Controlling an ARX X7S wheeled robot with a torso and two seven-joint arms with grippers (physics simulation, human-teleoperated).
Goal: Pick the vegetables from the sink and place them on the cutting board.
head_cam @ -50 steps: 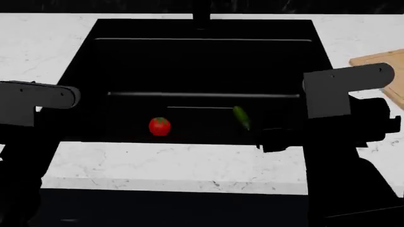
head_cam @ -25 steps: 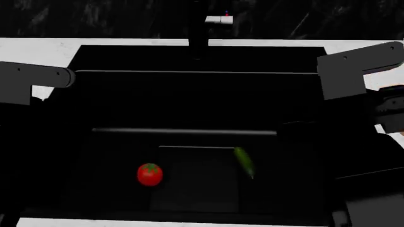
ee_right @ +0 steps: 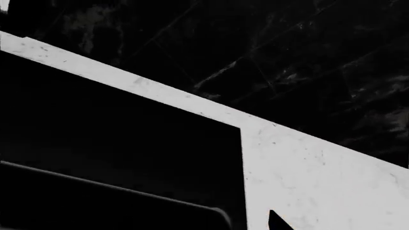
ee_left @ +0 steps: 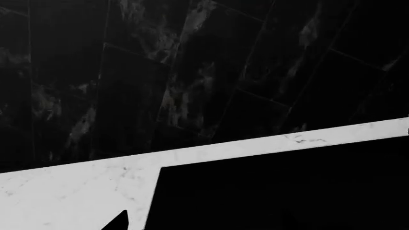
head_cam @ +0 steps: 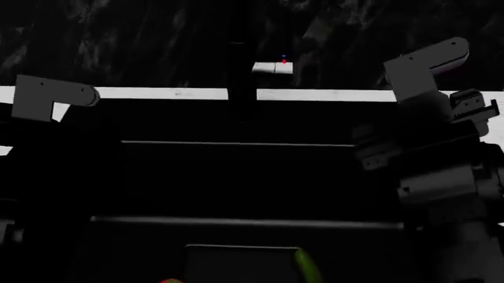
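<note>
The black sink (head_cam: 236,143) fills the head view. Most of the green cucumber (head_cam: 307,270) shows at the bottom edge, and a sliver of the red tomato (head_cam: 166,281) to its left. The cutting board is out of view. My left arm (head_cam: 47,97) and right arm (head_cam: 421,68) hang over the sink's two sides. My right gripper (head_cam: 372,154) is a dark shape over the basin; my left gripper is lost against the black. Each wrist view shows one dark fingertip, the left (ee_left: 119,222) and the right (ee_right: 277,222), over the marble beside the sink's corner (ee_left: 160,168) (ee_right: 240,128).
A black faucet (head_cam: 241,65) with a grey handle (head_cam: 272,68) stands behind the sink. A white marble counter strip (head_cam: 157,92) runs along the back, under a dark marbled wall (head_cam: 141,35). The same counter shows in the wrist views (ee_left: 70,191) (ee_right: 307,172).
The head view has swung up and forward: sink and vegetables slid down to the bottom edge, and the front counter and cutting board left view. Both arms now sit higher in the picture.
</note>
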